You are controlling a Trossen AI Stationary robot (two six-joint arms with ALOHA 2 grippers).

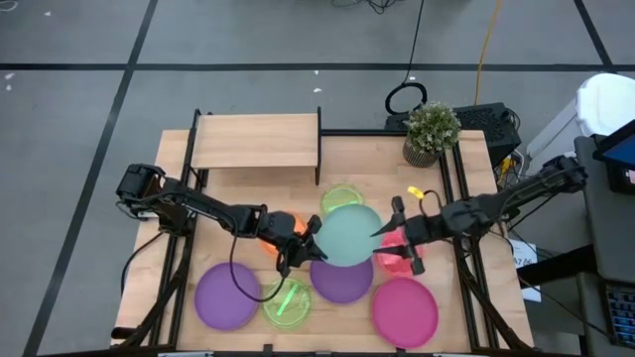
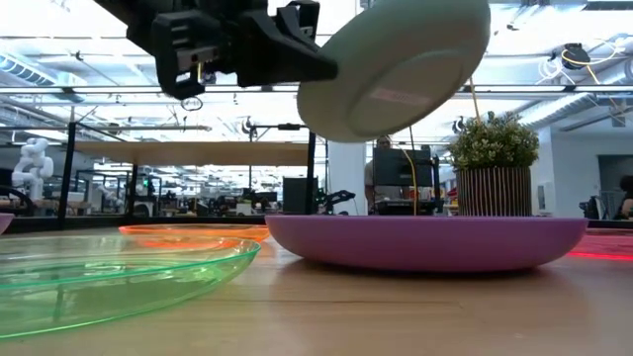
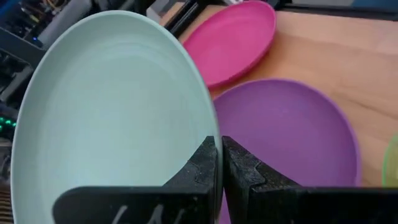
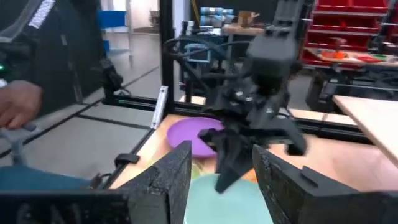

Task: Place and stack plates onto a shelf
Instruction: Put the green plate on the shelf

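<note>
One pale teal plate [image 1: 349, 235] is in the air, clamped at its rim by the left gripper [image 3: 219, 163] — jaws pinched together on the edge, plate tilted, seen in the low view hanging above the purple plate [image 2: 425, 240] on the table. The right gripper [image 1: 389, 230] sits just beside the teal plate's opposite edge with its fingers [image 4: 168, 171] apart, the rim neither between them nor gripped. Judgement: the left arm alone carries the plate now.

Shelf [image 1: 256, 140] stands bare at the far left of the table, well apart from the plate. Nothing stacked on it yet, so the task looks early.

Notes for doing the carry well:
- A rim pinch on a wide plate is a weak hold; the plate may swing or slip. Move slowly, keep the tilt from growing.
- Draw the right gripper back first, clear of the rim, so it does not knock the plate.
- Carry high enough to pass over the orange plate [image 1: 283, 226] and the shelf's front edge — then level the plate before lowering.
- Set this large plate down to one side of the board, leaving room for a second stack; larger ones should go under the smaller.

Other plates on the table: a magenta plate [image 1: 405, 309], a second purple one [image 1: 226, 296], a green plate [image 1: 287, 301].
</note>
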